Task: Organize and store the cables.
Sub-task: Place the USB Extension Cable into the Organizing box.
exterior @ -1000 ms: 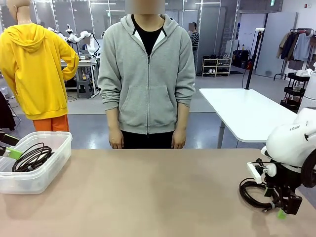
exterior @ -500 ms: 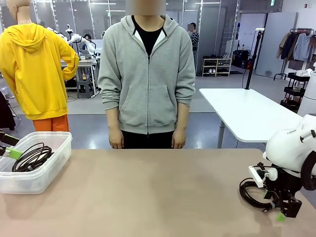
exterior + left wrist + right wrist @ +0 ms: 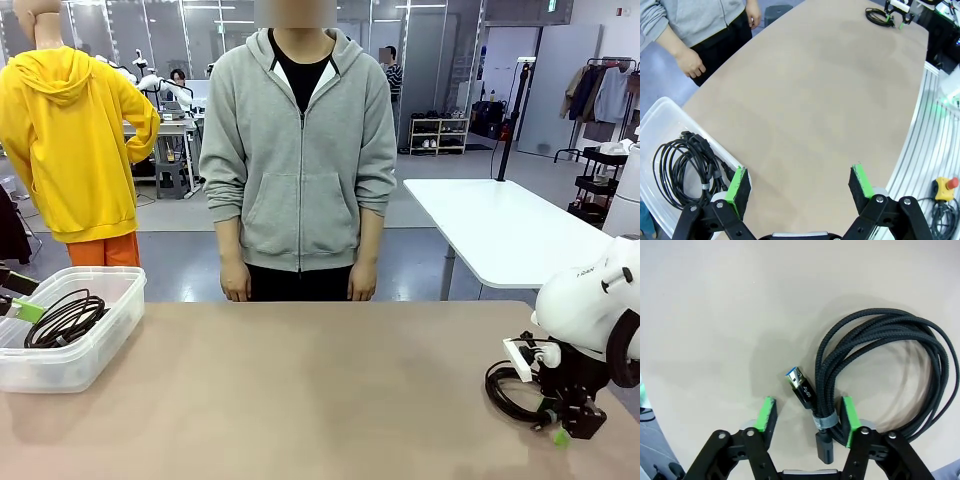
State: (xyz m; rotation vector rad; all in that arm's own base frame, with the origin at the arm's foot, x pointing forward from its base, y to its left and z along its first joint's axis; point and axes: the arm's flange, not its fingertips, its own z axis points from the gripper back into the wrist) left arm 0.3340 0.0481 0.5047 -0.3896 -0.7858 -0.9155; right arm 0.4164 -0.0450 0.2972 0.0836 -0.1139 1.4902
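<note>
A coiled black braided cable (image 3: 880,340) lies on the tan table at the right, bound by a grey tie, with a blue-tipped USB plug (image 3: 799,381) sticking out. My right gripper (image 3: 807,415) is down over it, and its green pads straddle the tied section. The right pad is at the bundle, while a gap remains on the left. From the front, the cable (image 3: 505,390) lies beside that gripper (image 3: 560,425). Another coiled cable (image 3: 65,318) rests in the clear bin (image 3: 60,365). My left gripper (image 3: 800,187) hangs open beside the bin (image 3: 660,107), holding nothing.
A person in a grey hoodie (image 3: 300,150) stands at the far edge, hands (image 3: 235,290) down at their sides. The table's middle (image 3: 300,390) is bare. A white table (image 3: 500,230) stands behind at the right. A red stop button (image 3: 946,185) sits off the table's edge.
My right arm has lowered onto the cable at the right, and its jaws have narrowed around the tied section. The left arm, the bin and the person have not moved.
</note>
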